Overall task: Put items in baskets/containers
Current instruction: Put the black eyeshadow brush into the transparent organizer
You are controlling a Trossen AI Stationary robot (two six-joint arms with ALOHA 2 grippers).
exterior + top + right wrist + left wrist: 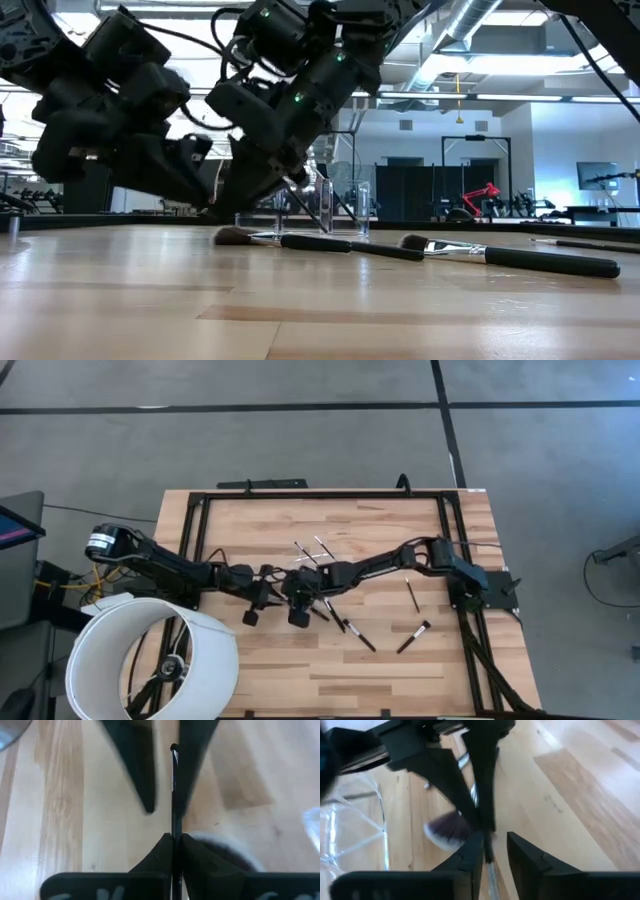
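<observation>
Two grippers meet beside the clear holder (335,212): right gripper (176,840) pinches a brush (174,795), left gripper (495,851) parted.

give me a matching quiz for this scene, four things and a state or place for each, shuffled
1 right gripper
2 left gripper
3 white cylinder
4 clear tray

a open, a finger either side of the brush
b see-through, beside the left gripper
c shut on the brush
d at a table corner, by the left arm's base

Pairs: 1-c, 2-a, 3-d, 4-b
</observation>
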